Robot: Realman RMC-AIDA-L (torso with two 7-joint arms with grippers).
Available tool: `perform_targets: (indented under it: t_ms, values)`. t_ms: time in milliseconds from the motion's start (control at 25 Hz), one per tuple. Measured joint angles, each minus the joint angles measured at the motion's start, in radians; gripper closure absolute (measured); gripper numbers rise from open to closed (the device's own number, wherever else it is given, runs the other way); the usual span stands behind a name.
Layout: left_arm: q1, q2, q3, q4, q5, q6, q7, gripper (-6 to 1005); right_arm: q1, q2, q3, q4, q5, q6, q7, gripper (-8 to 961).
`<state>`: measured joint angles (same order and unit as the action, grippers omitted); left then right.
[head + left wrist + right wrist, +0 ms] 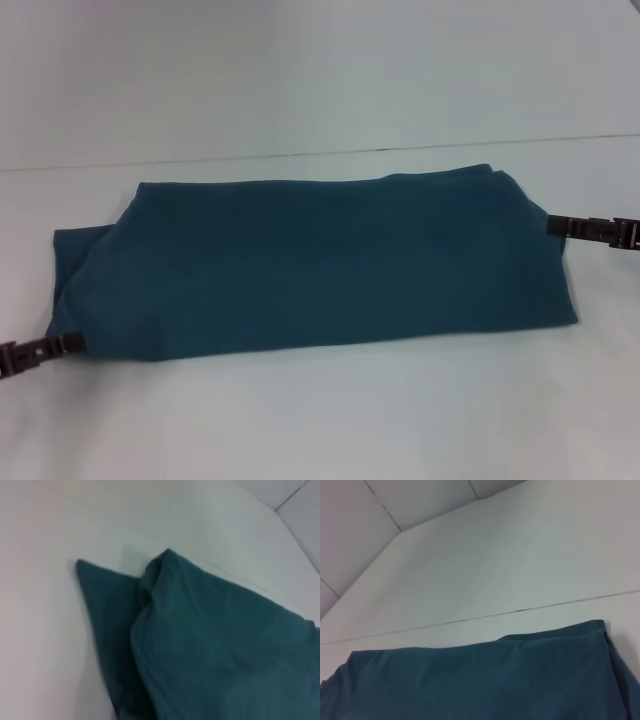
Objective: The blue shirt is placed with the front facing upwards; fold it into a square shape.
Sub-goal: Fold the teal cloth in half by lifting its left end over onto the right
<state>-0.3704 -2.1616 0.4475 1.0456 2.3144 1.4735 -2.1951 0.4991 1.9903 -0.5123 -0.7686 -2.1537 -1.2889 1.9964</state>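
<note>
Folded blue shirt (320, 265) lies on the counter (320, 420), long axis left-right; left tool (45, 350) and right tool (590, 230) meet its ends, grip unclear.

White table (320, 420): flat, matte, plain surface, takes up most of the head view. Thin dark seam (400, 149) runs across it toward the far side, nearly straight, rising slightly to the right. Same seam (485, 615) shows in the right wrist view as a fine line crossing the pale surface. Beyond the table edge, light grey floor (405, 500) with thin dark joint lines between large tiles. Left wrist view shows bare tabletop (45, 630) and similar joint lines at one corner.
</note>
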Motion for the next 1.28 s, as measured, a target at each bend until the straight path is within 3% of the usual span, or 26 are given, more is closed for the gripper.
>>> perform_targets:
  t_ms: [320, 760, 1280]
  values:
    - [-0.021, 0.004, 0.005, -0.070, 0.035, 0.017, 0.001, 45, -0.001, -0.004, 0.002, 0.000, 0.000, 0.000, 0.003, 28]
    - [-0.104, 0.034, 0.025, -0.205, 0.072, -0.112, 0.001, 44, -0.003, -0.006, 0.002, 0.000, 0.000, 0.000, 0.008, 30]
    - [-0.138, 0.045, 0.036, -0.220, 0.117, -0.166, -0.028, 45, -0.008, -0.018, 0.005, 0.000, 0.002, 0.000, 0.019, 32]
